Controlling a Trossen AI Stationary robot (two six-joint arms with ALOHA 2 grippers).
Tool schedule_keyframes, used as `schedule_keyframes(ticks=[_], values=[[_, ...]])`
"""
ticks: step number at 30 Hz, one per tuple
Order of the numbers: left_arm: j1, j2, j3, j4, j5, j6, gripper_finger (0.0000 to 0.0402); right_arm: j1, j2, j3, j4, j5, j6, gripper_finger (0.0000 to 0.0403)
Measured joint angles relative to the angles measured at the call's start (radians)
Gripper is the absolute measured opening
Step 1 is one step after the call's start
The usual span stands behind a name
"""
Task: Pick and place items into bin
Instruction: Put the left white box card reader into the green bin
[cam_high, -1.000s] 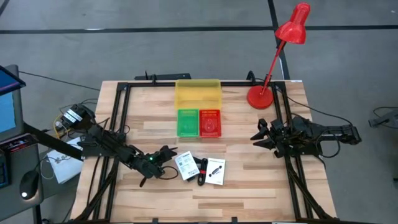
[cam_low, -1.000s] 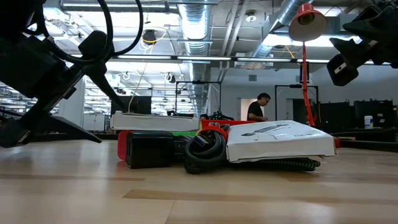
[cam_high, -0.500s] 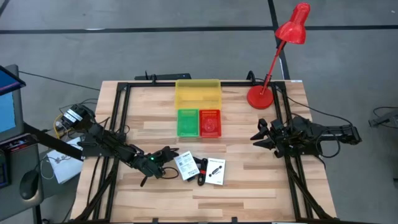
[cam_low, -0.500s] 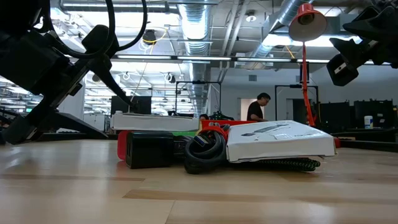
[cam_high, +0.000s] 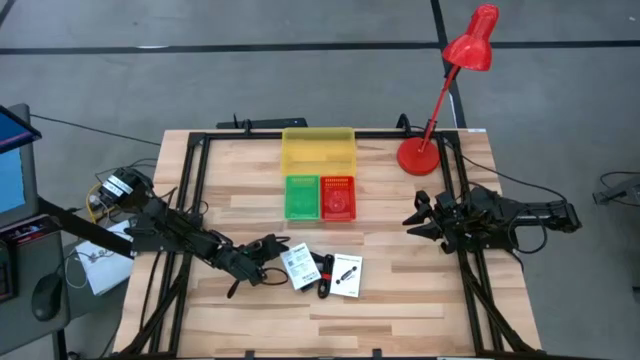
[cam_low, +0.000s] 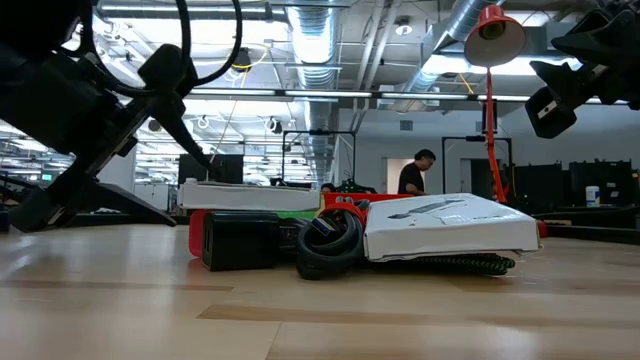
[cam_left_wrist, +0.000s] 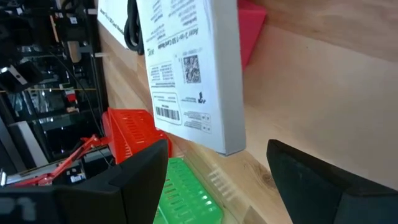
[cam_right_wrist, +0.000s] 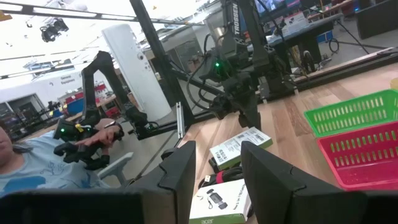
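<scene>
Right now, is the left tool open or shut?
Open: the left tool shows a wide gap between its fingers, with the white box just ahead, not gripped.

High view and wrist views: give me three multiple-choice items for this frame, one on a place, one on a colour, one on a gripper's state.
1. Where does the red desk lamp stand?
A. at the table's far right corner
B. between the two white boxes
C. inside the yellow bin

2. Which colours are the two small baskets in front of the yellow bin?
A. blue and white
B. green and red
C. black and yellow

3. How is the left gripper?
A. shut on a cable
B. shut and empty
C. open, right beside the left white box

Key: 1 A, its base sits by the frame corner on the right. 2 B, the green basket sits beside the red basket. 3 C, the left wrist view shows the fingers spread, with the left white box just ahead.
</scene>
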Motion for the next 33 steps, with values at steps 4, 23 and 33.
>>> schedule_keyframes(ticks=[4, 23, 33], values=[[0.009, 0.000, 0.000, 0.017, 0.002, 0.002, 0.0267, 0.000, 0.000, 0.000, 0.000, 0.000, 0.000, 0.0123], [0.017, 0.000, 0.000, 0.035, 0.052, 0.052, 0.0267, 0.000, 0.000, 0.000, 0.000, 0.000, 0.000, 0.0123], [0.044, 0.000, 0.000, 0.038, 0.092, 0.067, 0.0267, 0.000, 0.000, 0.000, 0.000, 0.000, 0.000, 0.0123]])
